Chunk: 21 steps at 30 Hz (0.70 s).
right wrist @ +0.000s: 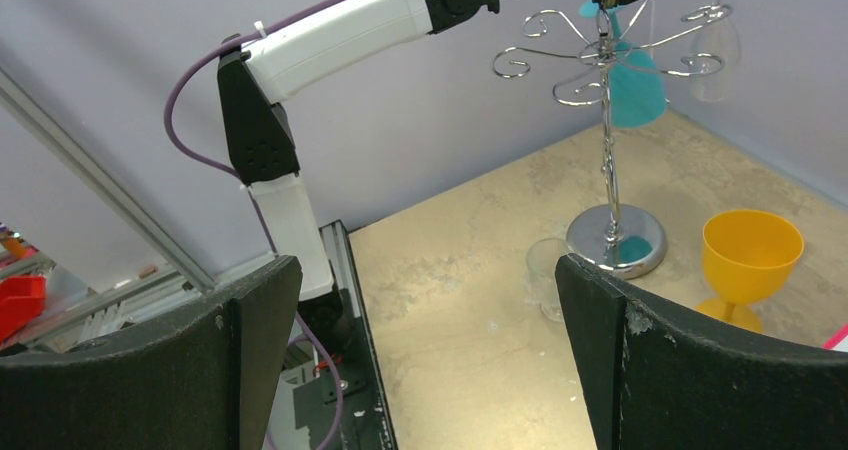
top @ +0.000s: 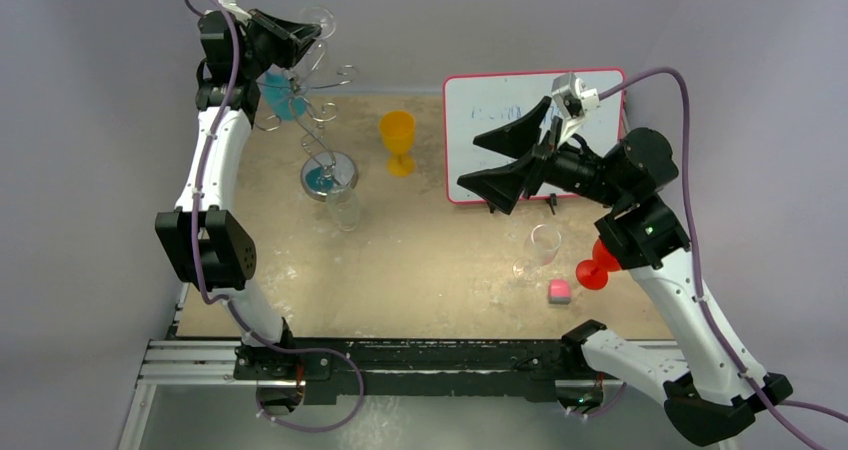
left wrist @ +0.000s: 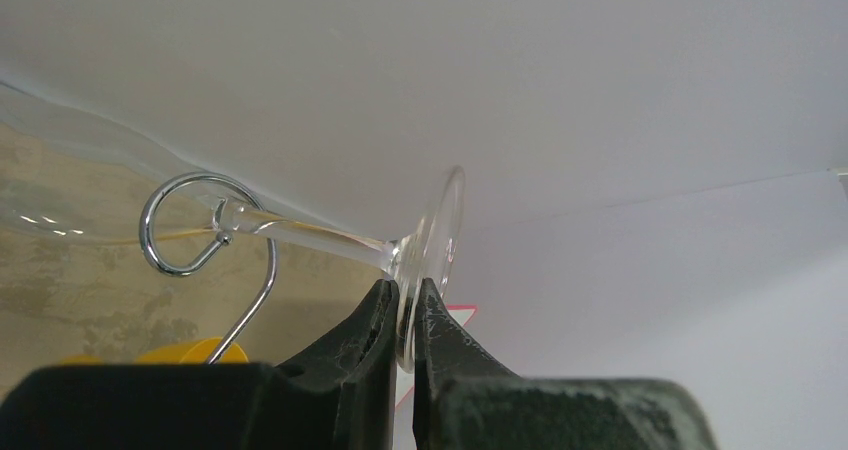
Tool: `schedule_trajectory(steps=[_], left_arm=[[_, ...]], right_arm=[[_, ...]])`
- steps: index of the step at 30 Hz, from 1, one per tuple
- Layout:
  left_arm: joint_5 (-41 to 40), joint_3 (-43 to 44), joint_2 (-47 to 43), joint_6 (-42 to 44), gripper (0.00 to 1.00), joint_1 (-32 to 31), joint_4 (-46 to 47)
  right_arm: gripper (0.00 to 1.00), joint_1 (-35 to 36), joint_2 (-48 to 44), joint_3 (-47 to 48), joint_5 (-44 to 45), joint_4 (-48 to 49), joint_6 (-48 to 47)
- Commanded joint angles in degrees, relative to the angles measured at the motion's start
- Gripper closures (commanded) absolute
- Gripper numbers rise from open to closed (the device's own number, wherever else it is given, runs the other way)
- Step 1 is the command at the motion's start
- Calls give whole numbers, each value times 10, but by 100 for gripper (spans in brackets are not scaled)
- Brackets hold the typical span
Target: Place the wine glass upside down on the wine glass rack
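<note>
My left gripper [top: 292, 36] is shut on the round foot of a clear wine glass [top: 318, 20], high above the table's far left. In the left wrist view the jaws [left wrist: 405, 295] pinch the foot's rim [left wrist: 432, 255], and the stem lies across a curled arm [left wrist: 185, 225] of the silver wine glass rack [top: 318, 120]. The right wrist view shows the glass [right wrist: 715, 60] hanging bowl-down at the rack's [right wrist: 605, 120] right arm. My right gripper [top: 495, 160] is open and empty, raised over the table's middle right; its jaws [right wrist: 430, 320] stand wide apart.
A blue glass [top: 283, 95] hangs on the rack. A clear tumbler [top: 343, 208] stands by the rack's shiny base [top: 328, 177]. A yellow goblet [top: 398, 140], a whiteboard [top: 530, 130], a clear glass [top: 543, 250], a red glass [top: 598, 265] and a pink block [top: 559, 290] are on the table.
</note>
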Motion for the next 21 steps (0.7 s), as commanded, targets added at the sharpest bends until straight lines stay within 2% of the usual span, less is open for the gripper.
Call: schedule_trajectory(steps=[1,21], left_arm=[[-17,20,-5,-8,100,16,-2],[-27,17,-14,-15,100,25,-25]], right_arm=[[0,-2,-15,1,10,21,-1],[0,-2,-13,2,12,19,-7]])
